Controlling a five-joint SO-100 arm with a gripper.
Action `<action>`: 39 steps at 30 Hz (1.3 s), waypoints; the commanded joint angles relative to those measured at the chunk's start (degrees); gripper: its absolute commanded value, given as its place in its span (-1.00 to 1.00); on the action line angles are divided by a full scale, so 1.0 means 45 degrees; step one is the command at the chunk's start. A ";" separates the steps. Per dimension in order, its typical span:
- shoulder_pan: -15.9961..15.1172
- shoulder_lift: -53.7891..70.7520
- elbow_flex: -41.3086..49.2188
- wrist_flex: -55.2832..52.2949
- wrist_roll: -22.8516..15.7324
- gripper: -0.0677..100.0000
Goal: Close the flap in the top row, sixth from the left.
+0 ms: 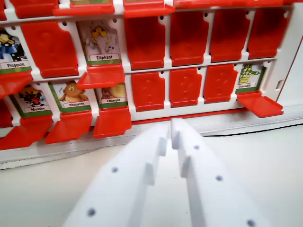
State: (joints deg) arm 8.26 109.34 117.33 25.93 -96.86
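A white game board (166,60) with rows of red flaps fills the upper half of the wrist view. Several flaps stand closed, showing question marks, such as one (185,86) in the lowest row. Others are folded down and show cards: Eléphant (101,43), Pingouin (10,52), Mouche (32,98), Chouette (73,94), Escargot (112,93) and Crocodile (247,78). Only the lower edges of the top row's flaps (149,9) show at the frame's top. My white gripper (171,126) is shut on nothing, its tips just in front of the board's base, below the closed flaps.
The folded-down Crocodile flap (259,105) juts forward at the wrist view's right. Flaps under Chouette (68,127) and Escargot (112,122) stick out towards me on the left. A thin black cable (265,128) runs along the white tabletop (265,175).
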 commanded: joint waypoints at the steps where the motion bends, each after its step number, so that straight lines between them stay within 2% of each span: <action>1: 0.0137 -0.0938 -0.1152 -0.1230 -0.0156 -1.00; 9: 0.0566 -0.3477 -0.3359 -0.1621 -0.0098 -1.00; 20: 0.0859 -0.5488 -0.5996 -0.1543 -0.0098 -1.00; 39: 0.0820 -0.7305 -0.8730 -0.1289 -0.0020 -1.00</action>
State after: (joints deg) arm 12.30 74.71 85.61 19.95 -96.86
